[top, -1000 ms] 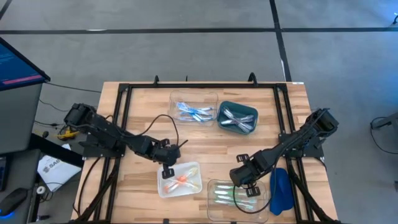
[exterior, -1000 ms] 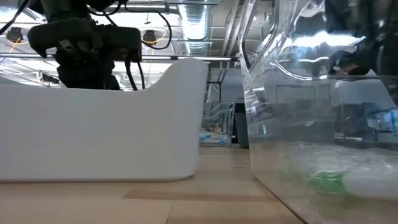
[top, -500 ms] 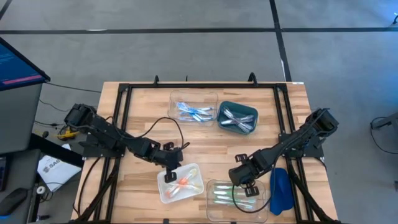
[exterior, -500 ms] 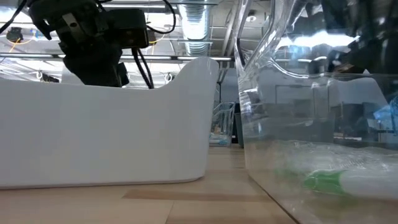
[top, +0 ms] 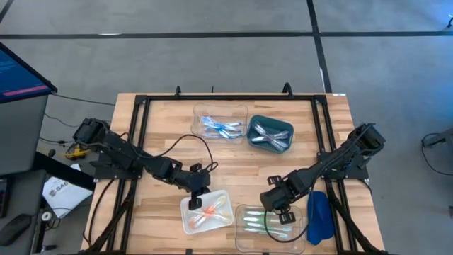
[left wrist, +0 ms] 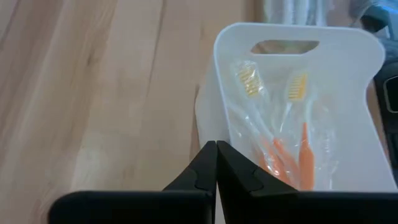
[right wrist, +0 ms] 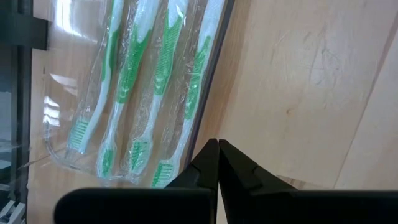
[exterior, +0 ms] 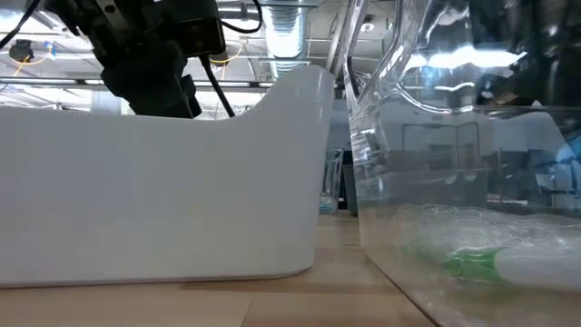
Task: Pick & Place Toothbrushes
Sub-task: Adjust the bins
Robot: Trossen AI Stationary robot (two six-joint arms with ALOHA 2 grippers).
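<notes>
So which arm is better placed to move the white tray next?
Left. Its shut pincer sits at the white tray's near edge, orange brushes just ahead. The right pincer, also shut, is at the clear tray of green brushes.

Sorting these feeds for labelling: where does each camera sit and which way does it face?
High: overhead, straight down; both arms, table.
Low: table height, level; white tray, left arm above.
Left wrist: past shut left gripper at orange toothbrushes.
Right wrist: past shut right gripper at green toothbrushes.
Low and left wrist share the white tray.
</notes>
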